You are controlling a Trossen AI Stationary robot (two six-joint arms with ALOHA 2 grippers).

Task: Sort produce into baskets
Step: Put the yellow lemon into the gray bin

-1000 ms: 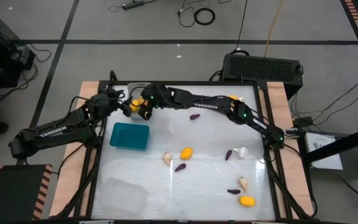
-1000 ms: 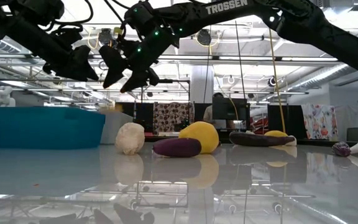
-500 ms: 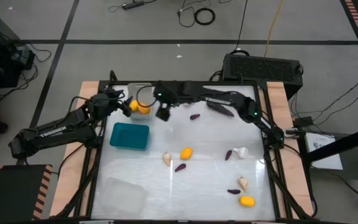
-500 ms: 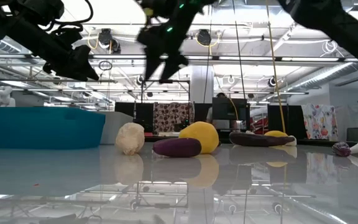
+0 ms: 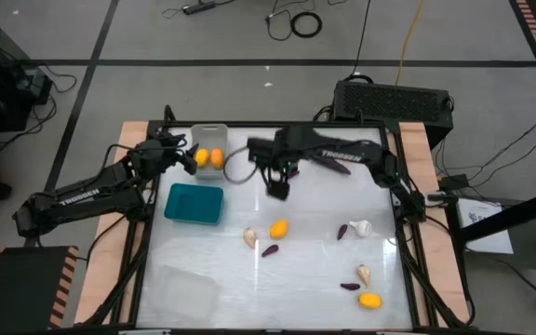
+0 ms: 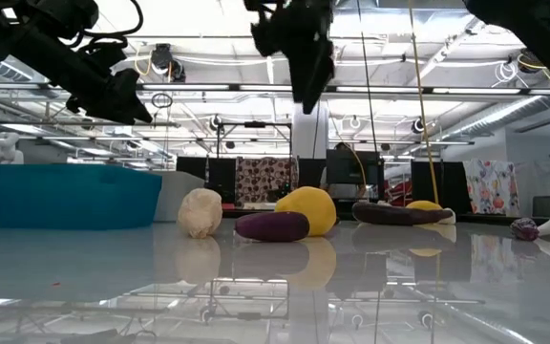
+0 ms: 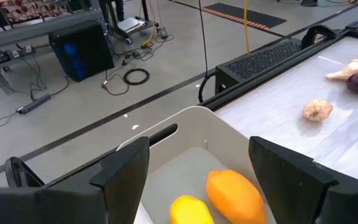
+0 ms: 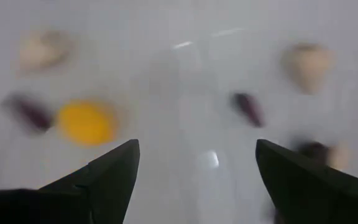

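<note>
The light grey basket (image 5: 210, 147) stands at the far left and holds two yellow-orange fruits (image 5: 210, 158), which also show in the left wrist view (image 7: 234, 196). My left gripper (image 5: 182, 154) hovers open and empty at the basket's left side (image 7: 197, 163). My right gripper (image 5: 277, 182) hangs open and empty above the table's middle, pointing down (image 8: 197, 158). Below it lie an orange fruit (image 8: 86, 122), a garlic bulb (image 5: 249, 237) and an eggplant (image 5: 270, 249).
The teal basket (image 5: 194, 203) stands at the left and the clear basket (image 5: 189, 284) at the near left. More produce lies to the right: an eggplant (image 5: 342, 231), garlic (image 5: 361, 226), garlic (image 5: 365, 274), an eggplant (image 5: 350, 287) and an orange fruit (image 5: 370, 300).
My right gripper has swung from over the grey basket toward the table's right and near side, to above the table's middle, and has turned to point down. The two fruits in the grey basket now show uncovered.
</note>
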